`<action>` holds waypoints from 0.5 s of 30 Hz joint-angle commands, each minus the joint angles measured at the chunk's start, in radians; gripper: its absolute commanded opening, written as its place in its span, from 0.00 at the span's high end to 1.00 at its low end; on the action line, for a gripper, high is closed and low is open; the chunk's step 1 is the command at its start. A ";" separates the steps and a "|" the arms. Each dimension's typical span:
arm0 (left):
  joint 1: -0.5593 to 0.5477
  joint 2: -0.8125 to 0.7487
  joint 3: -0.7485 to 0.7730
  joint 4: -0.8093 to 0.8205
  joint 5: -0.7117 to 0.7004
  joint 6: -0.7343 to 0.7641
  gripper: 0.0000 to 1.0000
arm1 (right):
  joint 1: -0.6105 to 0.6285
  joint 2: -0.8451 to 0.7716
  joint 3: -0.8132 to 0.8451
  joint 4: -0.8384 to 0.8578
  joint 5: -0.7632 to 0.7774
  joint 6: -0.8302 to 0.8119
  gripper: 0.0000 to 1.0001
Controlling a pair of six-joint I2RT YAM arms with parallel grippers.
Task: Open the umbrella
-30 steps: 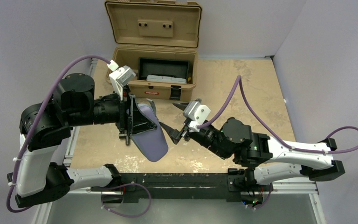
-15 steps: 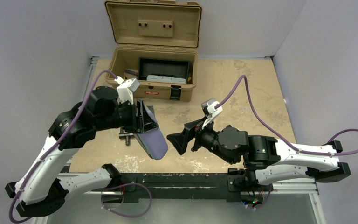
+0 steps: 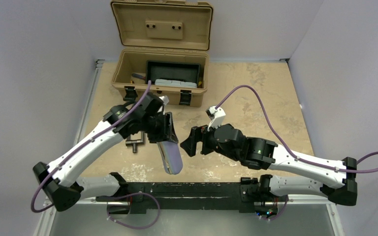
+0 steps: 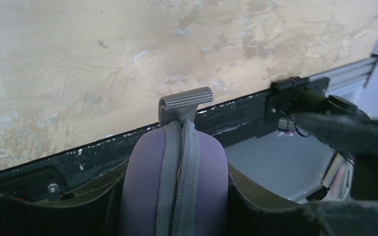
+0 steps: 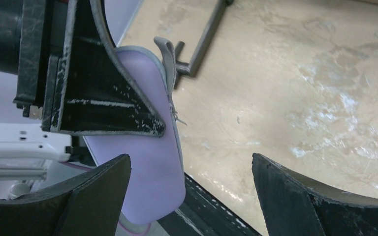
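Umbrella: not visible in any view; cannot tell where it lies. Lavender-grey oblong case [image 3: 170, 158] is partly unzipped, grey tab [image 4: 185, 101] at its upper end, held above the table [image 3: 256, 98] near the front edge. Left hand [image 3: 166, 133] is clamped around the case's upper part. Right hand [image 3: 189, 141] is spread wide just beside the case, not touching. A small grey metal T-piece [image 3: 135, 144] lies by the left arm. The tan toolbox [image 3: 157, 91] sits at the far edge, lid up.
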 commanded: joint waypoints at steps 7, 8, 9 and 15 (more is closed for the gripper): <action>0.010 0.289 0.045 -0.049 -0.094 -0.070 1.00 | -0.004 -0.045 -0.012 0.028 -0.068 0.056 0.07; 0.011 0.314 0.048 -0.040 -0.093 -0.064 1.00 | -0.004 -0.053 -0.015 0.024 -0.063 0.062 0.07; 0.011 0.334 0.044 -0.021 -0.088 -0.059 1.00 | -0.004 -0.060 -0.018 0.019 -0.060 0.067 0.07; 0.013 0.462 0.085 -0.004 -0.098 -0.047 1.00 | -0.004 -0.088 -0.031 0.005 -0.062 0.083 0.07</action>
